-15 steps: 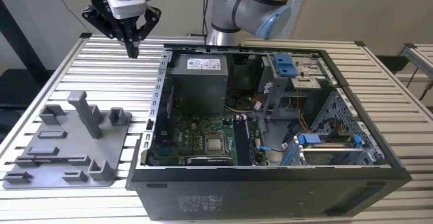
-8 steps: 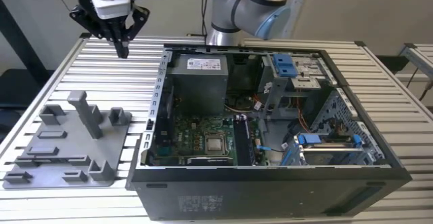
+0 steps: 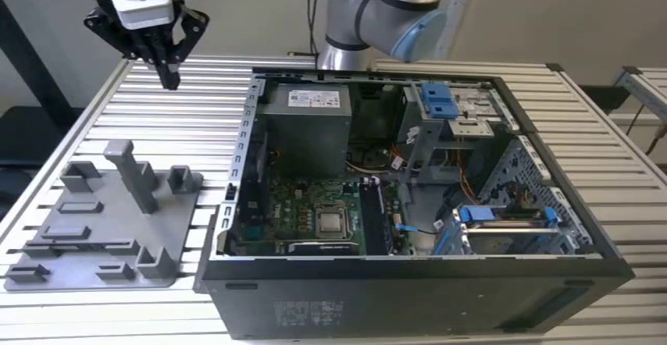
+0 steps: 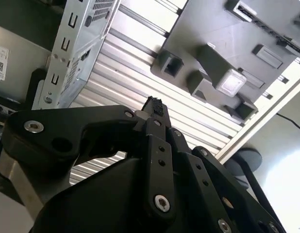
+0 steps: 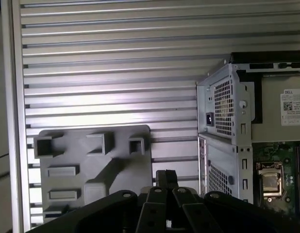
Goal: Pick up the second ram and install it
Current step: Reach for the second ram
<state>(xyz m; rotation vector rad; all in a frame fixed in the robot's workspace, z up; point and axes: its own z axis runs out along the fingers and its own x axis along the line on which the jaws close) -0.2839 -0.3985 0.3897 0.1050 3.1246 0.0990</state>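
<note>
The end effector (image 3: 167, 76) hangs high in the upper left of the exterior view, above the slatted bench (image 3: 177, 122), between the grey plastic tray (image 3: 31, 281) at the lower left and the open computer case (image 3: 251, 126) in the middle. Its fingers are pressed together into one dark point and pinch nothing; no long board hangs from them. In both wrist views the closed tips look down on bare bench slats, with the tray to one side and the case wall to the other.

The second ram (image 4: 261, 23) seems to be the slim dark strip lying edge-on in the long holder at the tray's far end, in the upper right of the second wrist view. It is well apart from the end effector. I cannot be sure that this strip is the board and not just the holder's own groove.

Inside the case, the motherboard (image 3: 302, 197) lies exposed, with its long memory slots (image 3: 376, 216) just right of the processor socket. Whether one of them already carries a board is too dark to tell.

By this reading the pick-up is not yet made, so both the grasp and the seating in a slot are left.
</note>
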